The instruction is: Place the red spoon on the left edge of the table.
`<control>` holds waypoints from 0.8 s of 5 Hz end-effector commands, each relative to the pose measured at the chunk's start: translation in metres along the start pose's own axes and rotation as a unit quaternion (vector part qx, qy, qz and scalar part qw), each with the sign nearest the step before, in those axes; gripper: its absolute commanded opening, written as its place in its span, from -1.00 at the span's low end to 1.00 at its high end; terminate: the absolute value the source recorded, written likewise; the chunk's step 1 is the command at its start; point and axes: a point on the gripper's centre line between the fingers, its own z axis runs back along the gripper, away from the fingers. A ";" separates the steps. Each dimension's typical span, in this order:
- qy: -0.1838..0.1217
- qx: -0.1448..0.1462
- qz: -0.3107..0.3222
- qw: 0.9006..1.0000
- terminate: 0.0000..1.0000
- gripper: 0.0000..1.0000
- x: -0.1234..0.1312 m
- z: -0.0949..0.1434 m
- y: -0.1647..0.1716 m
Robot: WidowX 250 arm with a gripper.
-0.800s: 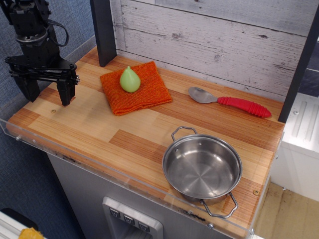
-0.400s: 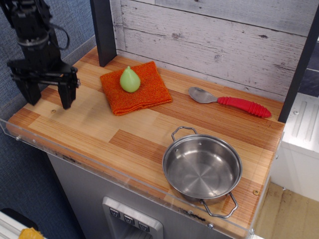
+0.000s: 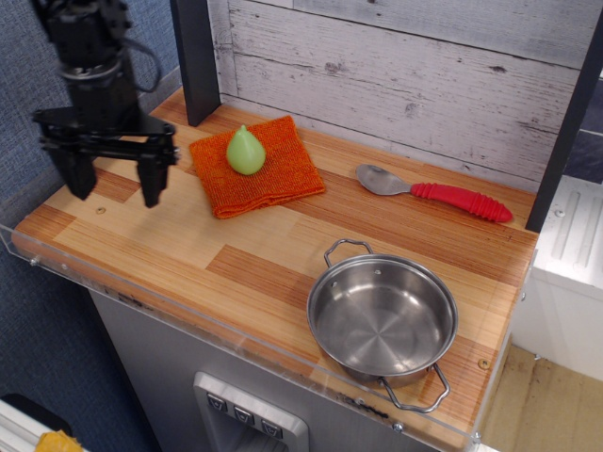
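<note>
The red spoon [image 3: 436,193] lies flat at the back right of the wooden table [image 3: 198,247], its grey bowl pointing left and its ribbed red handle to the right. My black gripper [image 3: 117,189] hangs over the table's left end, far from the spoon. Its two fingers [image 3: 151,181] point down and stand wide apart with nothing between them.
An orange woven cloth [image 3: 266,176] with a green pear [image 3: 245,151] on it lies just right of the gripper. A steel pan [image 3: 382,318] sits at the front right. A dark post [image 3: 196,58] stands at the back left. A clear acrylic rim [image 3: 179,306] edges the front.
The gripper has shifted right, toward the cloth, staying open. The spoon, pan, cloth and pear have not moved.
</note>
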 end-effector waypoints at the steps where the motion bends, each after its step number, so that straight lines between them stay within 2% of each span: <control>1: -0.047 -0.009 0.163 0.986 -1.00 1.00 0.008 0.027 -0.080; 2: -0.063 -0.019 0.232 0.971 -1.00 1.00 0.015 0.032 -0.121; 3: -0.038 -0.054 0.290 0.955 -1.00 1.00 0.027 0.036 -0.158; 4: -0.030 -0.060 0.360 0.930 -1.00 1.00 0.034 0.036 -0.184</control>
